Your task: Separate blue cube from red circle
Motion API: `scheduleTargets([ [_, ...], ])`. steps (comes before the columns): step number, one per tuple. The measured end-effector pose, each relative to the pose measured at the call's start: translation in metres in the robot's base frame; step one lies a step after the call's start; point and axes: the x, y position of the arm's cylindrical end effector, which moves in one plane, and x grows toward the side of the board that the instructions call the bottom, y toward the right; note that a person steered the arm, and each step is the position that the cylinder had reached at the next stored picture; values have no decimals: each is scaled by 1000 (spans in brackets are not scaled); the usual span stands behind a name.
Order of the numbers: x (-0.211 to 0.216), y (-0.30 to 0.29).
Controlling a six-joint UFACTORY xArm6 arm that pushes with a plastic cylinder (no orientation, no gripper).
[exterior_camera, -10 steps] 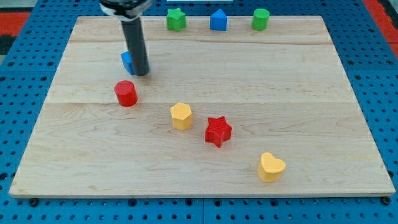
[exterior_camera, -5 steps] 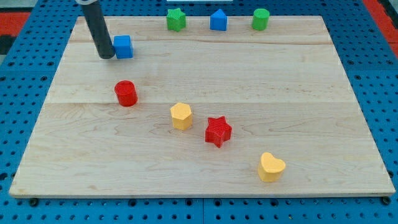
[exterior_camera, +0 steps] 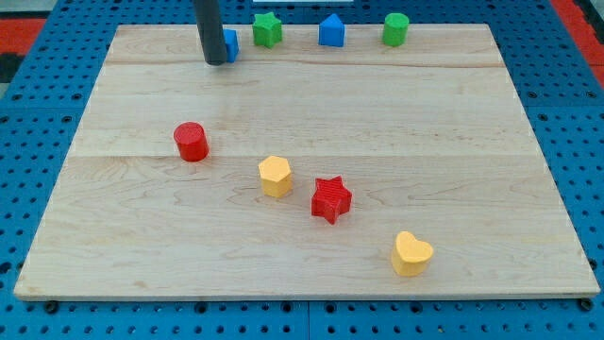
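Near the board's top edge the tip (exterior_camera: 215,62) touches the blue cube (exterior_camera: 229,44); the red circle (exterior_camera: 191,142) sits well apart at six o'clock.

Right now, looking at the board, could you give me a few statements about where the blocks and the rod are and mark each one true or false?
1. My tip is right beside the blue cube, near the view's top. True.
2. The red circle touches the blue cube. False: they are well apart, the red circle lower on the board.
3. The red star lies to the view's right of the yellow hexagon. True.
4. The yellow heart sits in the top row. False: it is near the view's bottom right.
5. The green star lies between the blue cube and another blue block. True.
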Motion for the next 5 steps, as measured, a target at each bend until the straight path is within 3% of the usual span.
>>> scheduleTargets([
  [2,21,14],
  [5,-26,15],
])
